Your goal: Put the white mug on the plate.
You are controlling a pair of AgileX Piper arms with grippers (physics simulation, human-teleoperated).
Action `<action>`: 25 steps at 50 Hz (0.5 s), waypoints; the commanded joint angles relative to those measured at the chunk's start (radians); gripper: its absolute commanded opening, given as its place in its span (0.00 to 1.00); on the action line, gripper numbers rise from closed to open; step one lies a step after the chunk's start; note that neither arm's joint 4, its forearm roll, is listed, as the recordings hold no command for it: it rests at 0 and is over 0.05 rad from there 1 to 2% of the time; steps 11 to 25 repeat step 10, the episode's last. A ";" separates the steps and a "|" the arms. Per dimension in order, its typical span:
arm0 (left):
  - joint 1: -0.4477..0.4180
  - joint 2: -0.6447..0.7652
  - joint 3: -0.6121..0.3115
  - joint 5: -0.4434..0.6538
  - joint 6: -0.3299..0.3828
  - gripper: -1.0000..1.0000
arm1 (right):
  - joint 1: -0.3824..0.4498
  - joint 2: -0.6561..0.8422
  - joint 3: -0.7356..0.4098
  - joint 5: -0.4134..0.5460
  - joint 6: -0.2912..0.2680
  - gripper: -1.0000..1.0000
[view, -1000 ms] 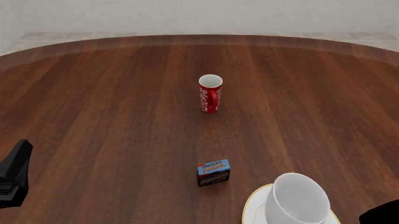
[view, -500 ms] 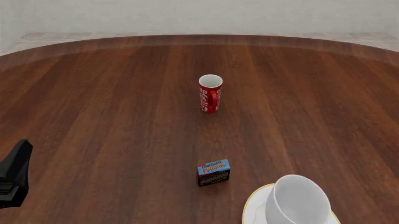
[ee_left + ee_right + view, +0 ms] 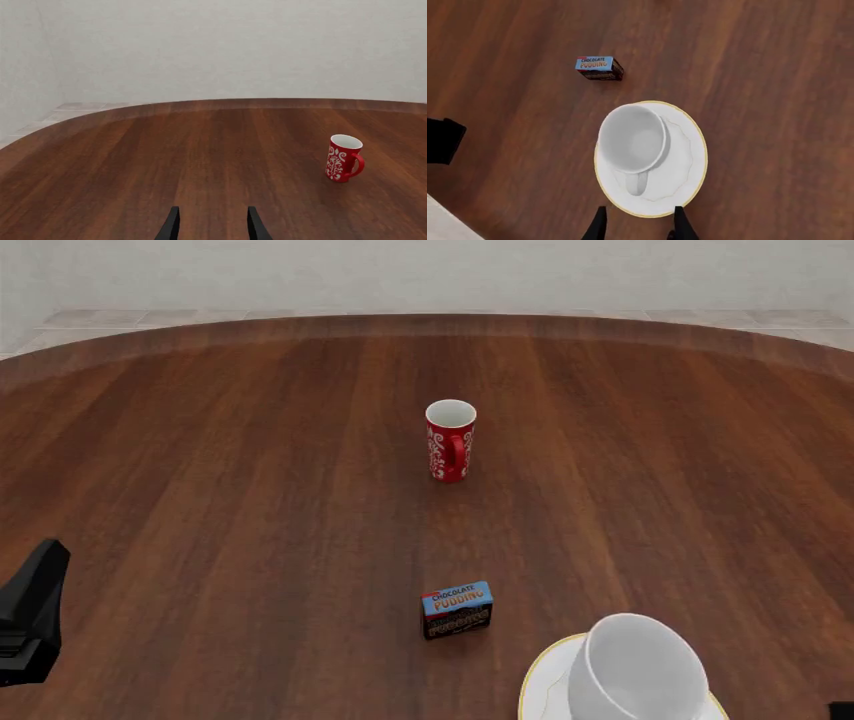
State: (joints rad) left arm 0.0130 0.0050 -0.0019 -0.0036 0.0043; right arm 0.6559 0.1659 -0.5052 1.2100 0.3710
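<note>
Since 1 second ago the right arm's dark bulk has slipped out of the front view's lower right corner; the white mug (image 3: 637, 668) stands upright on the plate (image 3: 537, 672), untouched, so the placement looks finished. The right gripper (image 3: 637, 223) hangs above them, fingers apart, holding nothing. The left gripper (image 3: 209, 223) is likewise spread and empty. Farther off: the pudding box (image 3: 458, 610), then the red mug (image 3: 450, 441).
</note>
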 commanded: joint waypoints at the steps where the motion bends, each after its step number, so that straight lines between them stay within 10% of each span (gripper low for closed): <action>1: 0.000 0.000 0.000 0.000 0.000 1.00 | -0.036 0.002 -0.062 0.010 -0.030 1.00; 25: 0.000 0.000 0.000 0.000 0.000 1.00 | -0.036 0.002 -0.062 0.010 -0.030 1.00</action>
